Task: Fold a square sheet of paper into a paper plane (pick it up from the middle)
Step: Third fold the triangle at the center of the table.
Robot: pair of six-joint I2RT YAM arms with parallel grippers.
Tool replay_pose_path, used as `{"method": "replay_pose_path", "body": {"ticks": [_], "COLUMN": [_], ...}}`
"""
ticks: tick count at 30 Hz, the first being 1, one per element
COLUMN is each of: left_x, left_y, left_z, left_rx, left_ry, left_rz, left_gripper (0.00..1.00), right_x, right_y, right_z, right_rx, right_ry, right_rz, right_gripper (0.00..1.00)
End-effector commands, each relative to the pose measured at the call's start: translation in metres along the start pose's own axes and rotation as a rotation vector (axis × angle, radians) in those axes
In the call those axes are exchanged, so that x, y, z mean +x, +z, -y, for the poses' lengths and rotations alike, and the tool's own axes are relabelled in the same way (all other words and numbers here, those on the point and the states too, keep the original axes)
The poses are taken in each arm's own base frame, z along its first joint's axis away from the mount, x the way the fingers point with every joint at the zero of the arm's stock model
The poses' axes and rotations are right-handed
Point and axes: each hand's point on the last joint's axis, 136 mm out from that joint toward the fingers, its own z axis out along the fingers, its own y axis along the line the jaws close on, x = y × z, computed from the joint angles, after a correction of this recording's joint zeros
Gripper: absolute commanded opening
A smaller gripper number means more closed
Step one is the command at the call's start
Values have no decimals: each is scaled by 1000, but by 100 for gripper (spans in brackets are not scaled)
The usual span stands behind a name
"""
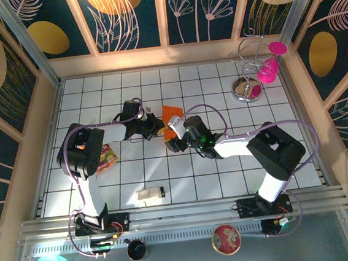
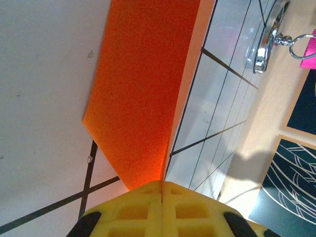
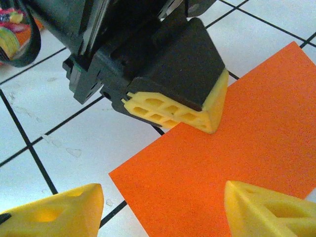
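The square sheet of paper (image 1: 172,113) is bright orange and lies on the white tiles just behind the middle. My left gripper (image 1: 156,127) comes at it from the left. Its yellow fingers (image 2: 148,207) are pressed together, and the sheet (image 2: 143,89) runs into the seam between them at its edge. In the right wrist view the left gripper's fingertips (image 3: 210,116) sit on that edge of the sheet (image 3: 237,163). My right gripper (image 3: 160,210) hovers open over the sheet's near corner, one finger (image 3: 54,212) over bare tile, the other (image 3: 266,207) over the paper.
A crinkled multicoloured wrapper (image 1: 107,156) lies by the left arm. A small beige block (image 1: 149,194) sits near the front edge. A chrome wire stand (image 1: 247,80) with pink pieces stands at the back right. Wooden walls fence the tiled floor.
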Motion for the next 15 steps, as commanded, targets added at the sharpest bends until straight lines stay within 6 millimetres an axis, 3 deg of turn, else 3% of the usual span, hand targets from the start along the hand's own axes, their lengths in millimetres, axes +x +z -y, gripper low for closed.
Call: {"method": "replay_pose_path", "body": {"ticks": [1,11,15], "left_x": [1,0,0], "left_y": [-5,-4,-4], "left_z": [7,6,5], "left_rx": [27,25,24], "left_ry": [-5,-14,-16], "left_rz": [-2,-3,-4], "left_gripper": [5,5,5], "right_x": [5,20,16], "right_y": [6,16,15], "right_z": [1,4,9], "right_rx": [27,109,169], "right_ry": [-99,-207,-239], "right_rz": [8,-35,-27], "right_gripper": [66,67,66]}}
